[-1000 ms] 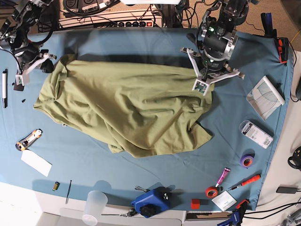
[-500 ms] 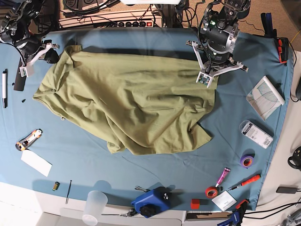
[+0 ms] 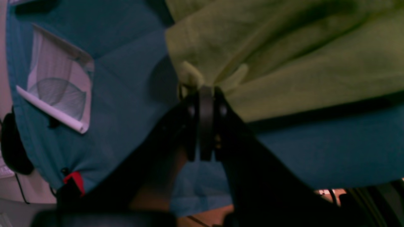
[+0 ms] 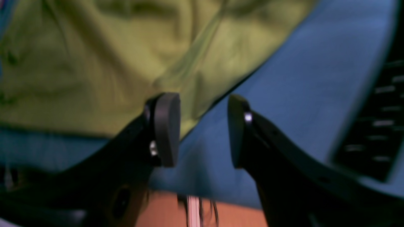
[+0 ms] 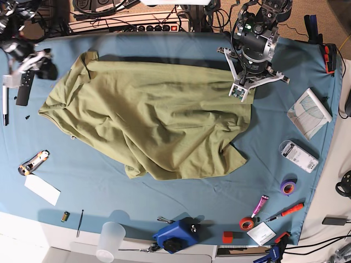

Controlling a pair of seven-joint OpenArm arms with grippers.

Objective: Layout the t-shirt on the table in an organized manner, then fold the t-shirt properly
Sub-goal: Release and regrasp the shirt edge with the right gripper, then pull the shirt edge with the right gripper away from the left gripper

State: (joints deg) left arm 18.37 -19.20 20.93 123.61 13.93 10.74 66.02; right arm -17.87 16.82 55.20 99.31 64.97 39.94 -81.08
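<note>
The right gripper [image 4: 202,129], made of hard black plastic with flat oblong pads, had let go and stood apart near the table's far left corner. The big soft olive-green cotton t-shirt [image 5: 153,120] lay wrinkled and lumpy in the middle of the wide table with the smooth teal-blue cloth [image 5: 82,181]. Near the far right edge, the black left gripper [image 3: 203,94] was pinched tight on the shirt's edge.
</note>
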